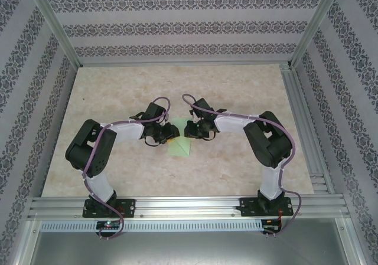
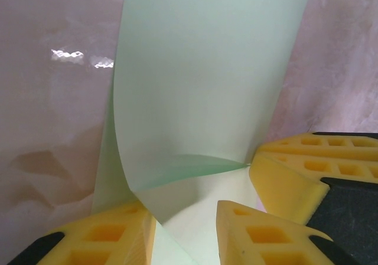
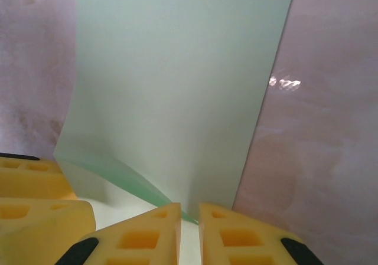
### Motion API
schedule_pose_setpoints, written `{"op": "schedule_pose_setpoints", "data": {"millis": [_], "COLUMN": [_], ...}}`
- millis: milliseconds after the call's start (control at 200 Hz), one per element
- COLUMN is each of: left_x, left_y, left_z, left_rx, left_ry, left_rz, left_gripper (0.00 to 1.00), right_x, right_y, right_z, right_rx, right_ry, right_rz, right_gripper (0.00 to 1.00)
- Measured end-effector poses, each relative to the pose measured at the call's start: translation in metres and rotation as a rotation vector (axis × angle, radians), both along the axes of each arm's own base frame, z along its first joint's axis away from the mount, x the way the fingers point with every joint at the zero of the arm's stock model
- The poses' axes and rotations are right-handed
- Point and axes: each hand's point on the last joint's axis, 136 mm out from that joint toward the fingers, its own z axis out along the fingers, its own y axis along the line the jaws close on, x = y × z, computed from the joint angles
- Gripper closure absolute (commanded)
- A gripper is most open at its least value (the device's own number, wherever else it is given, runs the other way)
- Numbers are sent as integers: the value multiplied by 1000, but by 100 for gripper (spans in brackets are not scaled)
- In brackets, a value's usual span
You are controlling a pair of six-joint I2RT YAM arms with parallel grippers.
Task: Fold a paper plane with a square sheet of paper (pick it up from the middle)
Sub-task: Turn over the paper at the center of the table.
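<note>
Marble tabletop (image 1: pixel 118 170) roomy around, green sheet (image 1: pixel 180 147) edge curled up, right claw (image 3: pixel 189 210) slightly open at it, left claw (image 2: pixel 184 210) ajar.

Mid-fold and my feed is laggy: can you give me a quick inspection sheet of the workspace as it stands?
Surface: marbled beige table, glossy.
Job's things: green paper sheet, part curled up, between the arms at table centre.
Clutter: nothing seen.
Grippers: right gripper slightly open at the sheet's edge; left gripper with fingers apart, paper between them.
Cables: purple cables run along both arms.
Surroundings: patterned walls, aluminium frame.
</note>
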Motion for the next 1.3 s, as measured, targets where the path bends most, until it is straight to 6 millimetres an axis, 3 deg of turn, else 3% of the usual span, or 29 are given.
{"op": "schedule_pose_setpoints", "data": {"millis": [210,485,574,699,789,899,1009,1084,1304], "left_x": [1,3,4,5,5,5,3,3,15], "left_y": [-4,-8,-8,-8,-7,-4,2,9,41], "left_z": [0,2,3,2,2,6,26,46,115], "left_rx": [-17,-36,-38,-36,-27,-12,19,52,228], "left_ry": [-20,-44,-50,-62,-73,-92,-145,-194,-355], "left_rz": [-29,-45,-46,-51,-57,-65,-74,-78,-53], "left_gripper": [70,80,85,92,95,95,95,95,94], "right_x": [2,3,4,5,11,26,38,42,39], "right_y": [-3,-2,-1,-3,-16,-35,-53,-65,-96], "right_z": [-3,-2,-3,5,20,61,111,134,151], "right_rx": [2,9,15,30,21,28,47,42,-38], "right_ry": [8,10,9,-14,-61,-178,-321,-399,-516], "right_rz": [-11,-18,-26,-38,-77,-132,-188,-220,-263], "right_gripper": [84,82,76,58,42,25,12,3,2]}}
